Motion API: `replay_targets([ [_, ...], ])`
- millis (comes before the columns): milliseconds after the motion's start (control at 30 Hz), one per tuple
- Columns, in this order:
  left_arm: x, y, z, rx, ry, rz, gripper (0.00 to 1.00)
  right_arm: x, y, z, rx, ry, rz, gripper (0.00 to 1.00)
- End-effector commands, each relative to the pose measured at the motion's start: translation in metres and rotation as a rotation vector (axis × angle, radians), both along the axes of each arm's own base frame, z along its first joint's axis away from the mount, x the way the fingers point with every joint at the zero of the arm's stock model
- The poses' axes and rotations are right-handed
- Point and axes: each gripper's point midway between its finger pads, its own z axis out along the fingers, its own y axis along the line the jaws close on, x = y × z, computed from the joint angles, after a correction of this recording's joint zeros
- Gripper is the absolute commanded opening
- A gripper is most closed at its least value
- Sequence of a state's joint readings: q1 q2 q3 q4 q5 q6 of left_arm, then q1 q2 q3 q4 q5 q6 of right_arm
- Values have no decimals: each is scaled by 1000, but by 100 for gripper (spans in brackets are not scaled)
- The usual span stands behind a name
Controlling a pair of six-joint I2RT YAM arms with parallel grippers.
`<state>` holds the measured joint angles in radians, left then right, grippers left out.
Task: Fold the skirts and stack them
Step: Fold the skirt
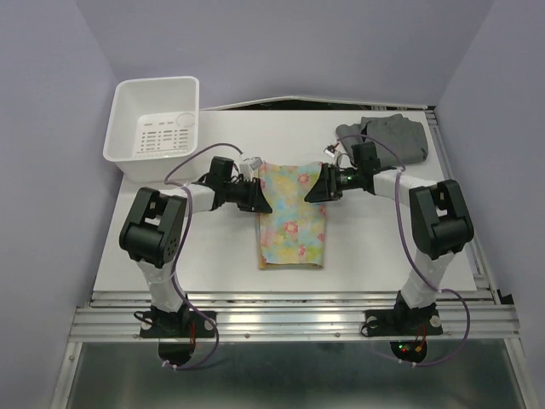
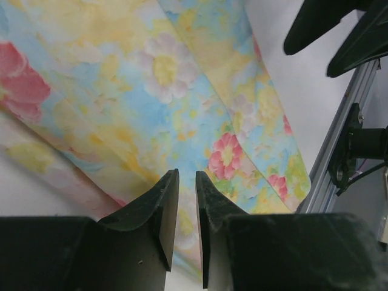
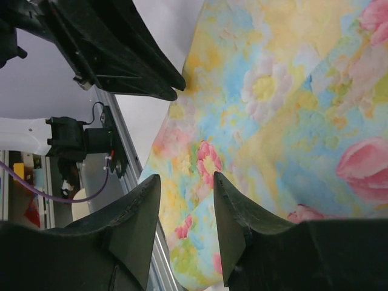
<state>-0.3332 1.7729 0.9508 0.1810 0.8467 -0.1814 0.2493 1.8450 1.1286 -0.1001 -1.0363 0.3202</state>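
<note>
The floral skirt [image 1: 292, 217] lies flat at the table's centre, folded into a narrow strip running front to back. It fills the left wrist view [image 2: 151, 91] and the right wrist view [image 3: 285, 91]. The grey skirt [image 1: 387, 136] lies bunched at the back right. My left gripper [image 1: 262, 204] hovers at the floral skirt's left edge, jaws a narrow gap apart with nothing between them [image 2: 187, 173]. My right gripper [image 1: 313, 192] hovers at the skirt's right edge, open and empty [image 3: 187, 176]. The two grippers face each other across the skirt.
A white plastic bin [image 1: 157, 128] stands at the back left, with nothing in it. An aluminium rail [image 1: 298, 311] runs along the table's near edge. Purple walls close in the sides and back.
</note>
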Motion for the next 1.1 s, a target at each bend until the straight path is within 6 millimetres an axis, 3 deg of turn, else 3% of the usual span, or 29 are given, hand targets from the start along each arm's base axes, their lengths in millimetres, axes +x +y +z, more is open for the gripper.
replay_targets([
  [0, 11, 4, -12, 9, 29, 31, 27, -11, -3, -31, -19, 49, 35, 45],
  [133, 20, 23, -45, 66, 103, 113, 24, -5, -16, -84, -104, 125, -14, 42],
  [167, 23, 26, -45, 69, 103, 125, 24, -3, -17, -84, -113, 113, -17, 40],
  [300, 27, 35, -72, 114, 169, 160, 21, 0, -30, -128, -186, 190, -62, 34],
  [467, 26, 35, -78, 120, 190, 163, 21, -7, -33, -137, -210, 217, -69, 31],
  [533, 25, 35, -76, 118, 185, 159, 21, -5, -33, -130, -204, 202, -65, 31],
  [600, 23, 30, -61, 79, 157, 120, 24, 1, -32, -119, -203, 166, -60, 31],
  [633, 22, 28, -52, 63, 137, 102, 26, 3, -32, -116, -204, 161, -57, 31],
  [667, 22, 24, -31, 33, 85, 74, 30, 6, -31, -107, -199, 141, -54, 31],
  [733, 18, 23, -10, 40, -17, 24, 44, 13, -30, -92, -192, 107, -42, 32],
  [767, 17, 22, 16, 29, -98, 7, 49, 16, -28, -79, -179, 84, -37, 32],
  [800, 15, 24, 26, 42, -162, -21, 60, 15, -27, -73, -174, 83, -32, 33],
  [833, 10, 29, 45, 65, -220, -27, 65, 21, -24, -57, -150, 55, -24, 33],
  [900, 7, 35, 60, 111, -303, -47, 75, 23, -22, -42, -130, 53, -23, 34],
  [1067, -4, 73, 81, 381, -622, -151, 81, 20, 1, -6, -76, 3, 22, 36],
])
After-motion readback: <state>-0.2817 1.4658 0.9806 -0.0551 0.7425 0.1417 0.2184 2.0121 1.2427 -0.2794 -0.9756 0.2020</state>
